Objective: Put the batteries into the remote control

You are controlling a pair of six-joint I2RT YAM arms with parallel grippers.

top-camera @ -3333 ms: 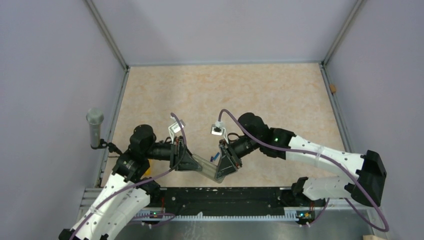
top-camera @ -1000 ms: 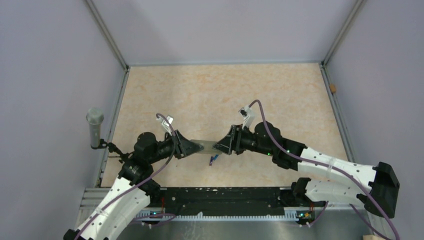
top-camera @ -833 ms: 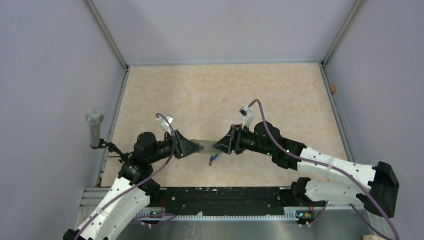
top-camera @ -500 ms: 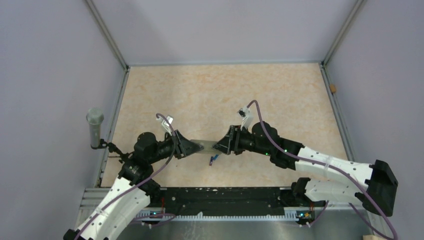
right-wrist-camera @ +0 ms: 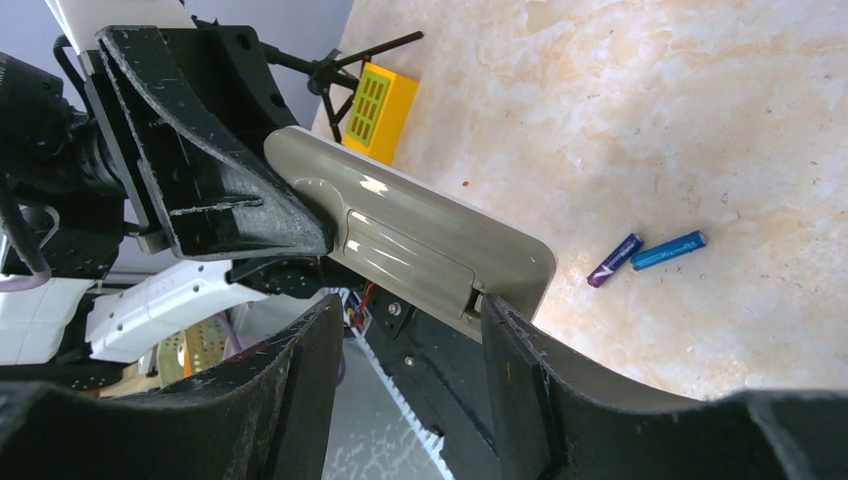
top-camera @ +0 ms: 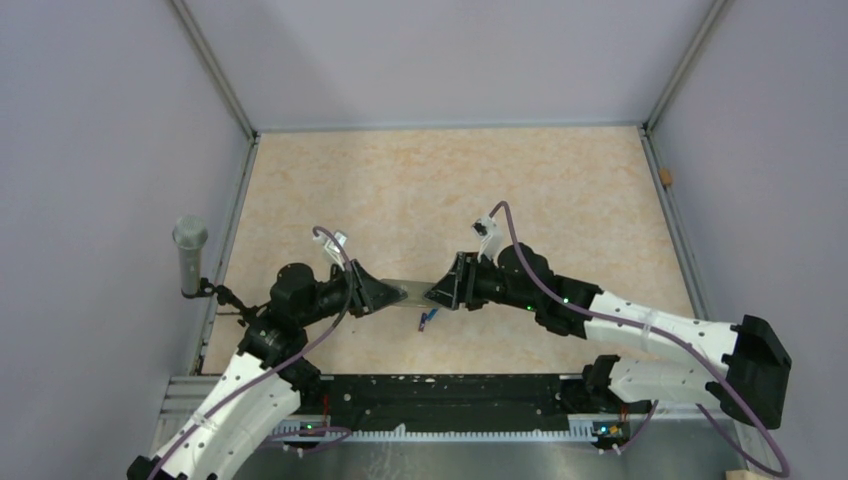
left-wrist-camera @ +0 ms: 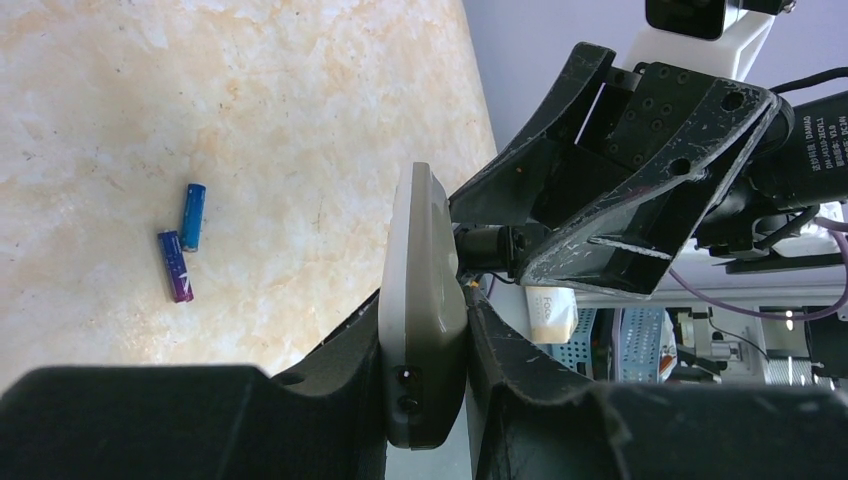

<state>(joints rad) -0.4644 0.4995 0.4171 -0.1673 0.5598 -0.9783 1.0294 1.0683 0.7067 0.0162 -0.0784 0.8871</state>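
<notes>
Left gripper pinches the remote control; its cover looks on, and the batteries are loose on the table. Right gripper straddles the other end, can't tell if it's clamping. Next up I reckon: slide that cover off.

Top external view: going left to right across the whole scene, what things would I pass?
First the grey cylinder on its stand, then the left gripper, remote control, right gripper, and a small brown object by the right rail.

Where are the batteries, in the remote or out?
Out. Both batteries lie on the table, side by side; the left claw holds the remote clear of them, back cover apparently shut.
</notes>
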